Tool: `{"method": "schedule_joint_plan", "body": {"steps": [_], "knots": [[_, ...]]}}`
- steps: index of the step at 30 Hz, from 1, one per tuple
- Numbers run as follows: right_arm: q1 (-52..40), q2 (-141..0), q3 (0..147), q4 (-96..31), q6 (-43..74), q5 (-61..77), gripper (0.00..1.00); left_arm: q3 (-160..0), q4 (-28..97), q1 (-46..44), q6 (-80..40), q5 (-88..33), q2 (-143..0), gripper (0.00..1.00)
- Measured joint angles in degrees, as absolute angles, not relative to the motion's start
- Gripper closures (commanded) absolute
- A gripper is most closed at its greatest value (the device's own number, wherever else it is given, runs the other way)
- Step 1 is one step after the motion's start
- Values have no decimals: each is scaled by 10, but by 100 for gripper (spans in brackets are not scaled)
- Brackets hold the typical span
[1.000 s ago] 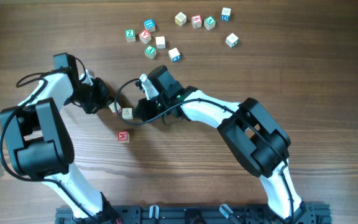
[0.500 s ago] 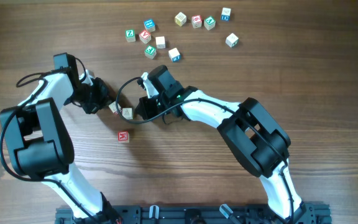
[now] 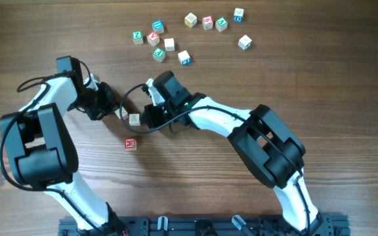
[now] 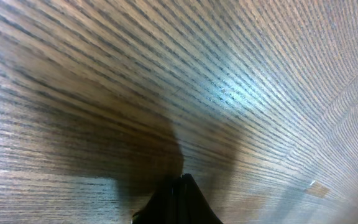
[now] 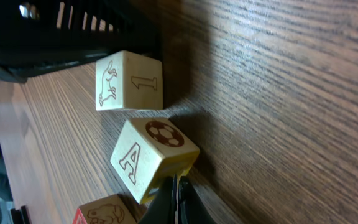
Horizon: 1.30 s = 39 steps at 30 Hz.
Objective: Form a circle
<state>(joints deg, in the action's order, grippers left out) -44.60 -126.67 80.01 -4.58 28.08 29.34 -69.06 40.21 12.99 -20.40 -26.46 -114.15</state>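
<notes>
Loosely, the circle (image 3: 134, 120) is three pale, sharp-edged wooden cubes (one red-faced cube (image 3: 130, 143) slightly apart) beside the left gripper (image 4: 179, 185) and right gripper (image 5: 175, 190), each pressed together, gripping nothing; eleven more cubes (image 3: 184, 58) dot the grained table (image 3: 320, 78).

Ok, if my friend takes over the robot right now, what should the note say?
The left pincer is shut and empty, near the 1 cube.
The right pincer is shut and empty, its tip beside the A cube.
Those two cubes sit close together; the red cube lies apart, nearer the robot's base.
Done: two gathered. Left: nudge the red cube up to them.
</notes>
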Motion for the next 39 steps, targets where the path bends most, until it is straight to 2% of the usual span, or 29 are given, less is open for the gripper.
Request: {"method": "schedule_joint_plan", "body": {"steps": [39], "knots": [[-446,-1267,800,-36,278,293,95,-693,418,128,-204,-249,-1140,95]]}}
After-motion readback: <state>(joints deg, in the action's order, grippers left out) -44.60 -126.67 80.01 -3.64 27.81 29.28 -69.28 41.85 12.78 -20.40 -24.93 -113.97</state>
